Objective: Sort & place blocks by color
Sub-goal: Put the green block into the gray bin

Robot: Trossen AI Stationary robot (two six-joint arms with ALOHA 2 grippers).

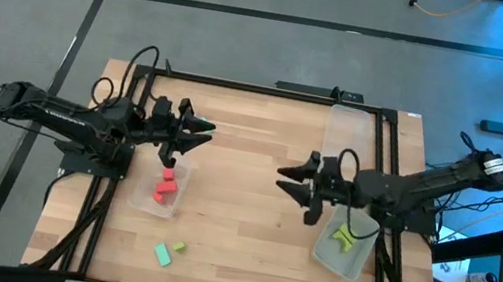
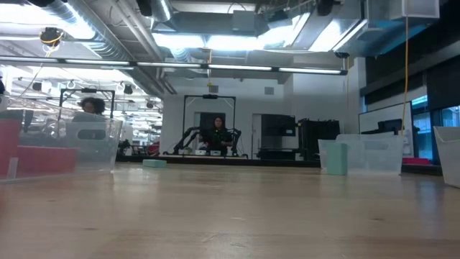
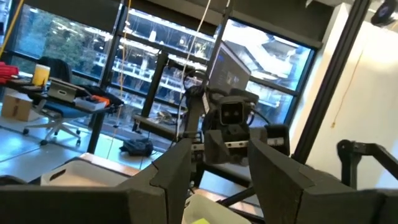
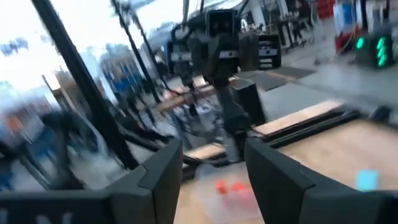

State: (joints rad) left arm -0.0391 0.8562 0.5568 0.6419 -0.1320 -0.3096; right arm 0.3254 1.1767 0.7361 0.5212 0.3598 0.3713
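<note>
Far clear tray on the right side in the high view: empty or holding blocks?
Empty. The far clear tray shows only bare wood through it; the near tray holds the yellow-green blocks.

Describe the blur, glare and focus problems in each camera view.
High view: sharp and evenly lit, with a blue cast at the right edge. Low view: the bare table foreground is soft, and ceiling lights glare. Left wrist view: bright windows behind, the left gripper dark in silhouette. Right wrist view: heavily motion-blurred, and the red blocks are smeared.
</note>
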